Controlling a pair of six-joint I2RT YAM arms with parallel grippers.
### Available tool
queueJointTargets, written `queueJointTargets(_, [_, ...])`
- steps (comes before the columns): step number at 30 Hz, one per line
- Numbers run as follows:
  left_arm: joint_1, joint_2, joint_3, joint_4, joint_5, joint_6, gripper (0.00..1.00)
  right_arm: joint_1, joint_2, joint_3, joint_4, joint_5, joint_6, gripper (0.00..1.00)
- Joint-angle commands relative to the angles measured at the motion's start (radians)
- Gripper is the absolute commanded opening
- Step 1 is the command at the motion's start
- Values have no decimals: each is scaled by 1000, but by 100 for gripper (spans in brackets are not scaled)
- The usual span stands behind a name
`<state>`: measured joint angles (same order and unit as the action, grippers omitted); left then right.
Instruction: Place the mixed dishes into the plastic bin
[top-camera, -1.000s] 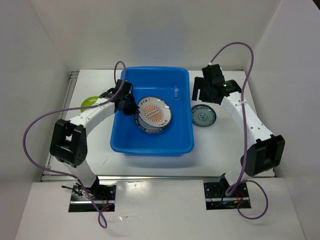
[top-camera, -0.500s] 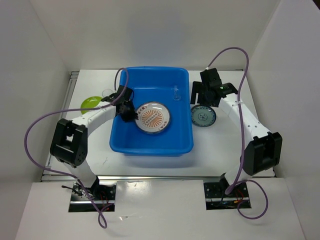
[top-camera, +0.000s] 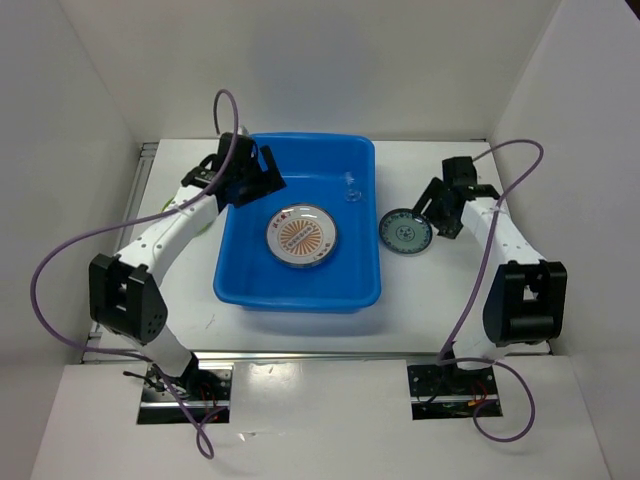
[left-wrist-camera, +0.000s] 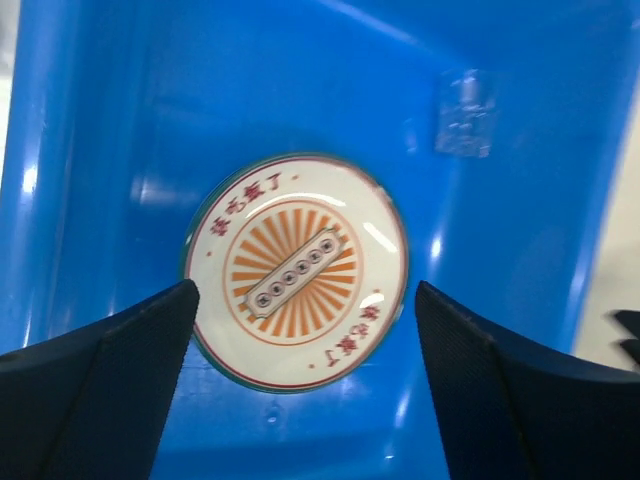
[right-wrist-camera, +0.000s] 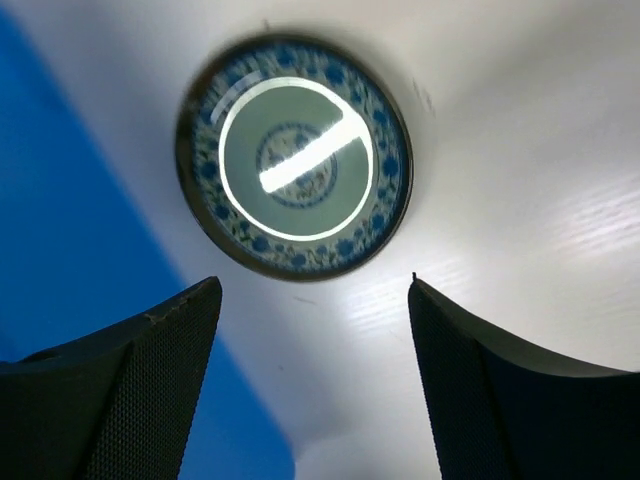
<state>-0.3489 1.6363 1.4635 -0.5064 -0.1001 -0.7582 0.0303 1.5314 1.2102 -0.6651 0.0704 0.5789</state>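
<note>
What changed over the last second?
The left gripper let go of the orange-patterned round plate, which now lies flat in the bright blue plastic bin, and pulled back to the bin's far-left corner, jaws open. The right gripper swung to the right of the small teal plate, jaws open. That plate, outside the bin, and the tiny clear cup inside it stayed put.

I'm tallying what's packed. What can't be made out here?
- Whatever lies under the orange-patterned plate: hidden by it, top and left wrist views.
- The clear cup in the blue bin: blurred in left wrist view, tiny in top view; upright or tipped unclear.
- The small teal plate: centre lost to glare, right wrist view.
- The table left of the bin: partly covered by the left arm, top view.
</note>
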Motion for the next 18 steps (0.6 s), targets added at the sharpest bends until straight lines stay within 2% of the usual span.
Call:
queueJointTargets(1, [1, -36, 49, -4, 7, 31, 96, 20, -31, -55, 45, -35, 152, 79])
queueJointTargets(6, [1, -36, 99, -4, 37, 49, 99, 20, 15, -159, 77, -58, 219, 75])
queueJointTargets(13, [1, -27, 207, -73, -6, 102, 99, 20, 111, -196, 136, -24, 279, 68])
queueJointTargets(18, [1, -27, 219, -73, -15, 112, 99, 11, 144, -205, 177, 17, 332, 61])
